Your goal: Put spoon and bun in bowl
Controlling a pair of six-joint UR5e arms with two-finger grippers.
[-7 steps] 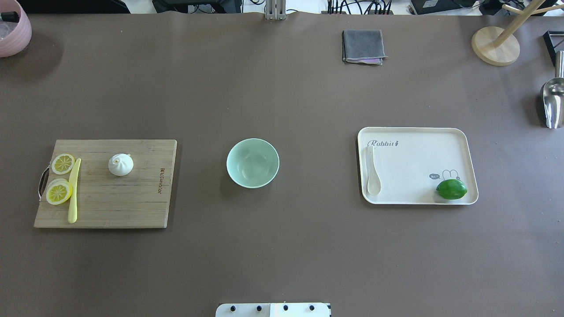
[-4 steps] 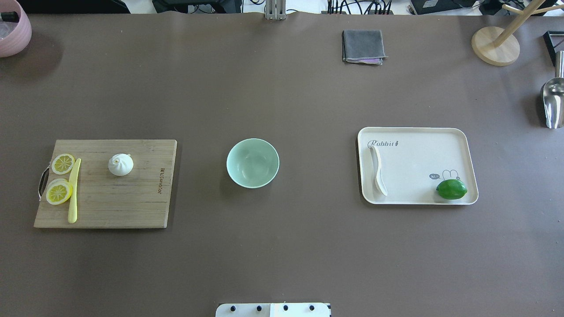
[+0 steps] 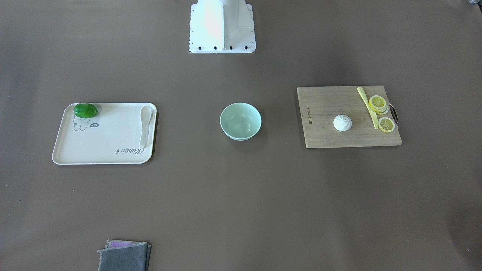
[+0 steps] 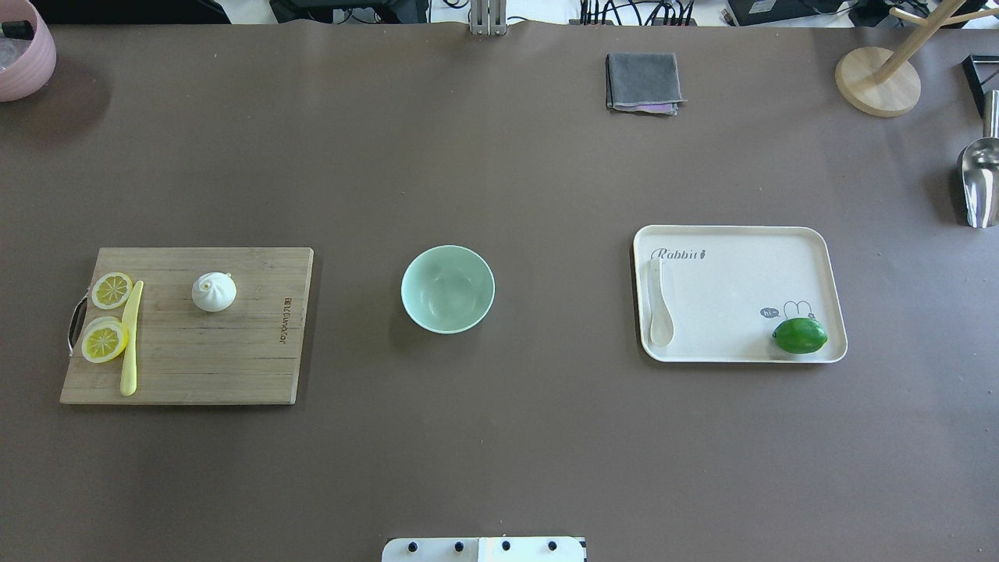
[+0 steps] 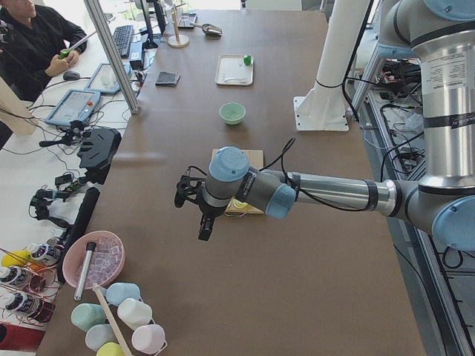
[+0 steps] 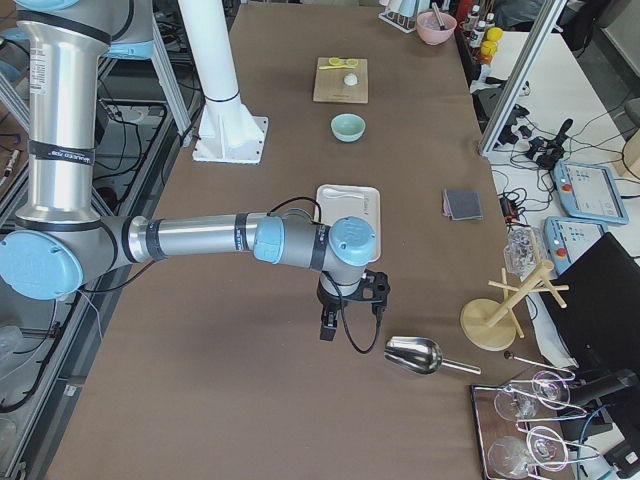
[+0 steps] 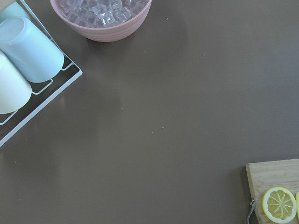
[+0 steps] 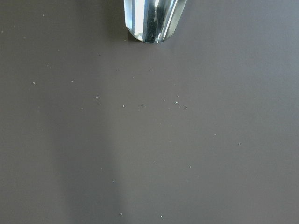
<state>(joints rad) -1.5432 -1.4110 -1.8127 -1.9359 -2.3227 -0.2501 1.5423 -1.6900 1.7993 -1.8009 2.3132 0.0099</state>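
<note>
The white spoon [image 4: 660, 304] lies flat along the left side of the cream tray [image 4: 734, 285]; it also shows in the front view [image 3: 145, 120]. The white pleated bun [image 4: 214, 292] sits on the wooden cutting board [image 4: 203, 359]. The mint-green bowl [image 4: 447, 289] stands empty at the table's middle. The left gripper [image 5: 202, 222] hangs beyond the board's end, far from the bun. The right gripper [image 6: 330, 322] hangs beyond the tray, by a metal scoop. Both show only in the side views, and they are open.
Two lemon slices [image 4: 104, 340] and a pale-yellow knife [image 4: 130, 339] lie on the board. A green lime [image 4: 799, 336] sits on the tray. A grey cloth [image 4: 643, 82], a wooden stand [image 4: 878, 80], a metal scoop [image 4: 978, 183] and a pink bowl [image 4: 19, 55] line the table's edges.
The spoon looked turned on its side 0.6 s ago; now it lies flat again as it did 1.0 s ago. Nothing else has moved.
</note>
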